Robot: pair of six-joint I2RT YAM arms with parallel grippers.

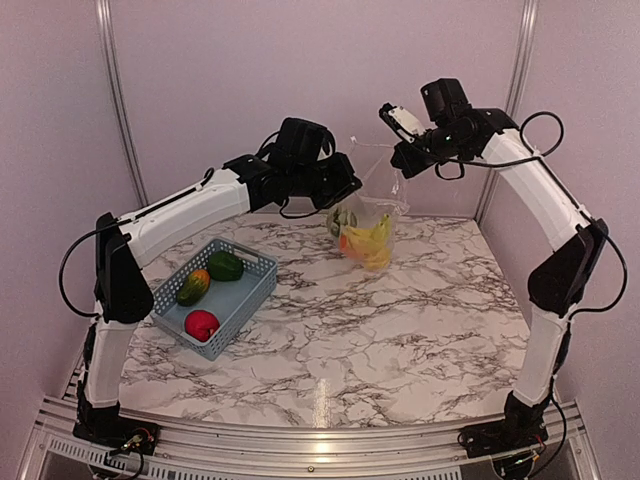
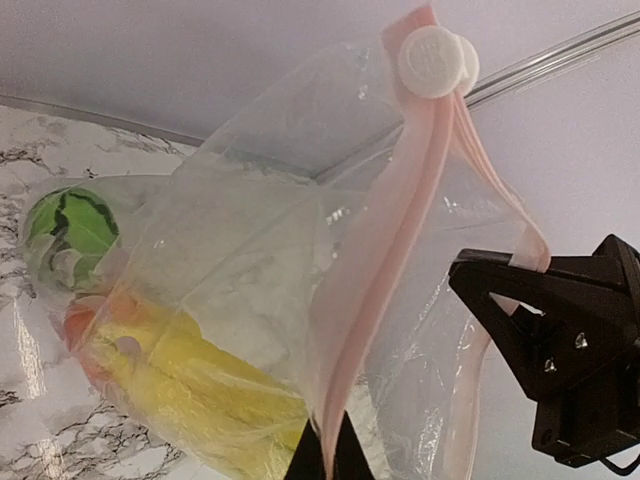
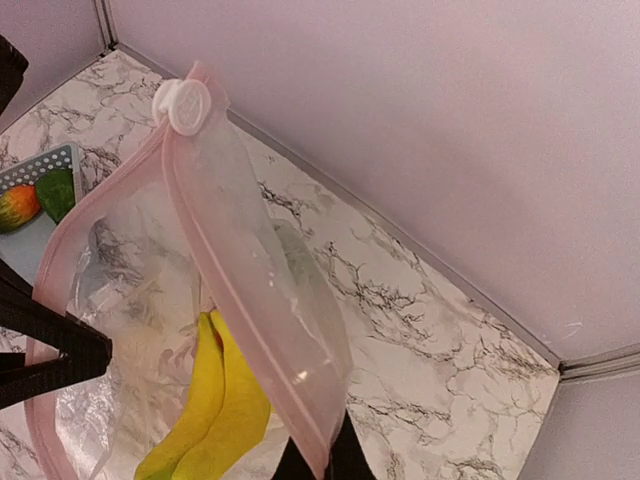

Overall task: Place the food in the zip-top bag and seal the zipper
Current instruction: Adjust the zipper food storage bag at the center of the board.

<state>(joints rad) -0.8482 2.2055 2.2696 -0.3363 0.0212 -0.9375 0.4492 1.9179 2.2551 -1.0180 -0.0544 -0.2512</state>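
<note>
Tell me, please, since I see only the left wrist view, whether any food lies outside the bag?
Observer: Yes. A red apple, a green piece and a green-orange piece lie in the blue-grey basket.
Operator: Thank you. Where does that basket stand?
Observer: On the table, on its left side, well apart from the bag.

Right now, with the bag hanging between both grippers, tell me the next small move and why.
Probably lower the zip-top bag onto the table: left gripper and right gripper both pinch its open pink zipper, while the red apple, green fruit and green-orange fruit wait in the basket, so a gripper must be freed.
</note>
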